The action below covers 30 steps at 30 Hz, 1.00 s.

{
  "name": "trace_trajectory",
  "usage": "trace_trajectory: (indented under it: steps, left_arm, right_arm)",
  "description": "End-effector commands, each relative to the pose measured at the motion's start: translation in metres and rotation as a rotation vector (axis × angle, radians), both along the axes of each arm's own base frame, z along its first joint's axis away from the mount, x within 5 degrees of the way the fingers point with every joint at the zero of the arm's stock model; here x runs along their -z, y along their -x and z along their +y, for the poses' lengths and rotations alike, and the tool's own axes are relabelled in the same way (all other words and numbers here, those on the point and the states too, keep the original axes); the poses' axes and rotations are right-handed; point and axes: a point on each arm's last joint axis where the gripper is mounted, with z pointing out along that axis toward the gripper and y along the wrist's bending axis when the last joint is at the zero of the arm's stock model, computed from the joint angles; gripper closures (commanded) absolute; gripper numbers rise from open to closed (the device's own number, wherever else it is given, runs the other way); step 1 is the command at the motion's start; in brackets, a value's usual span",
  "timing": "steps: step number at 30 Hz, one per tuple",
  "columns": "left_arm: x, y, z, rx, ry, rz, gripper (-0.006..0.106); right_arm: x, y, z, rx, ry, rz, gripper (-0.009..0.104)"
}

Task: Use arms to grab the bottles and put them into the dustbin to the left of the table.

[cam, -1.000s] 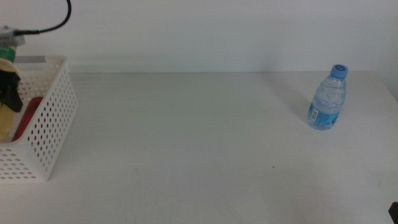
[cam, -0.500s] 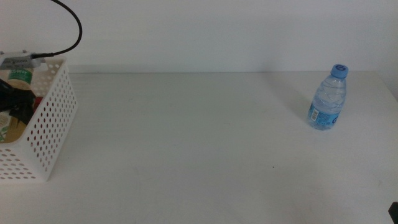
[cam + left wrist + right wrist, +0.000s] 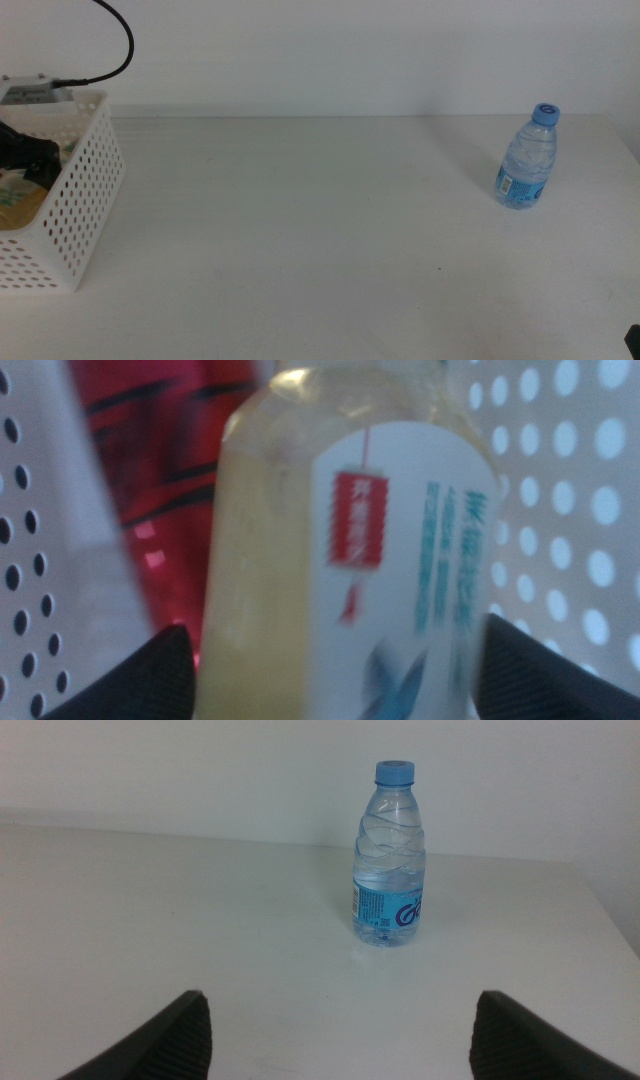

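Note:
The white perforated dustbin (image 3: 85, 200) stands at the table's left edge. My left gripper (image 3: 25, 155) is down inside it. In the left wrist view its jaws stand wide apart on either side of the yellow juice bottle (image 3: 340, 560), which fills the gap. The red soda can (image 3: 160, 470) lies behind the bottle in the dustbin. The clear blue-capped water bottle (image 3: 527, 157) stands upright at the table's far right and also shows in the right wrist view (image 3: 390, 860). My right gripper (image 3: 340, 1020) is open and empty, well short of the water bottle, at the table's near right corner.
The dustbin's perforated walls (image 3: 560, 490) close in around my left gripper. A black cable (image 3: 115, 45) loops above the dustbin. The white table (image 3: 320, 230) stretches between the dustbin and the water bottle.
My left gripper has gone down into the dustbin with the juice bottle. The bottle's top, seen above the gripper half a second ago, no longer shows. The right arm has not moved.

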Motion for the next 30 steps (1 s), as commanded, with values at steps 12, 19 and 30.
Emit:
trace_trajectory:
  steps: [12,19,30]
  left_arm:
    - [-0.101,0.026,-0.025,-0.029,0.027,-0.274,0.010]
    - [-0.147,0.046,-0.070,0.031,-0.025,-0.392,0.010]
    - [-0.191,0.090,-0.153,0.207,-0.012,-0.551,0.010]
  right_arm:
    - [-0.011,0.002,-0.001,0.013,-0.001,-0.112,0.027]
    - [-0.011,0.002,-0.001,0.013,-0.001,-0.112,0.027]
    - [-0.011,0.002,-0.001,0.013,-0.001,-0.112,0.027]
